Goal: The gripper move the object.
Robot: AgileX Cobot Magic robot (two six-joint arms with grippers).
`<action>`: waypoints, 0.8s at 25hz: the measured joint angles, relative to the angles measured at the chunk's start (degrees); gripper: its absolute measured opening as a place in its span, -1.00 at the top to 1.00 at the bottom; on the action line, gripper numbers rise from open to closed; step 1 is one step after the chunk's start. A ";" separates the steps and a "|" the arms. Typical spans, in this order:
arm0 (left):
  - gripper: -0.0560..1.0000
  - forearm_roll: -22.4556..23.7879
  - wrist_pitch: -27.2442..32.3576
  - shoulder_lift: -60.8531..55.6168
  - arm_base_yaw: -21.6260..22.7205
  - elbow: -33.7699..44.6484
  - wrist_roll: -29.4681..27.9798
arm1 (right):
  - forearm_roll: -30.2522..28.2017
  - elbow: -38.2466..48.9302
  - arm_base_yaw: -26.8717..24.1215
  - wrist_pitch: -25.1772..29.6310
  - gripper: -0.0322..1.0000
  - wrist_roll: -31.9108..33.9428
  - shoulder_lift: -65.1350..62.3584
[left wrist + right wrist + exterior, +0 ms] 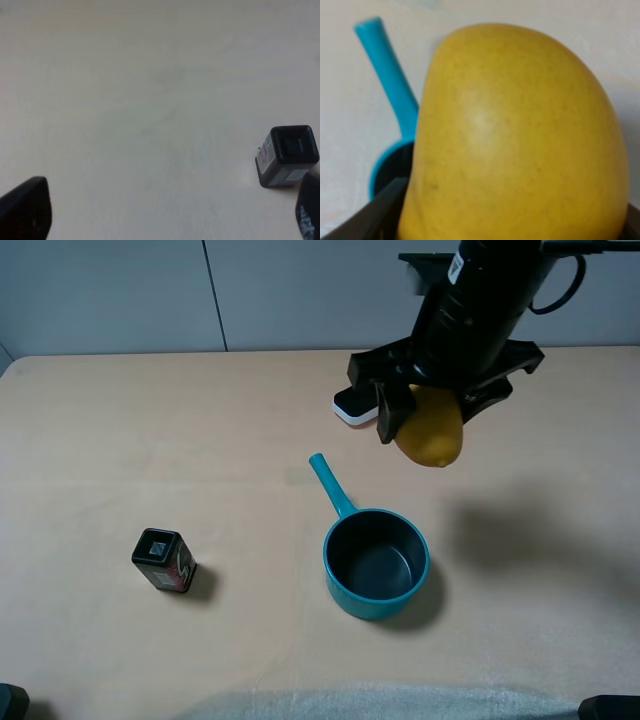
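The smooth yellow oblong object (434, 432) hangs in the air above the table, with my right gripper (430, 408) shut on it from above. It fills the right wrist view as the object (515, 140), and dark fingers (365, 220) show at its lower edge. It hovers just beyond the teal saucepan (376, 562), near the pan's handle. My left gripper (167, 215) stands open over bare table, and only its dark fingertips (25, 210) show at the frame's corners.
A small black box-shaped container (163, 560) stands on the left of the table, also seen as the container (287, 155). A white and black flat item (353, 406) lies behind the right gripper. A pale cloth (380, 705) lies along the front edge.
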 joint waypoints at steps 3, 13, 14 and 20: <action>-0.98 0.00 0.00 0.00 0.00 0.00 0.00 | 0.00 -4.96 1.21 0.96 0.00 0.11 3.82; -0.98 0.00 0.00 0.00 0.00 0.00 0.00 | 0.45 -25.03 3.41 6.74 0.00 -0.59 17.82; -0.98 0.00 0.00 0.00 0.00 0.00 0.00 | 0.49 -27.46 3.53 7.35 0.00 -0.79 19.08; -0.98 0.00 0.00 0.00 0.00 0.00 0.00 | 1.39 -38.26 4.12 7.62 0.00 -0.98 27.27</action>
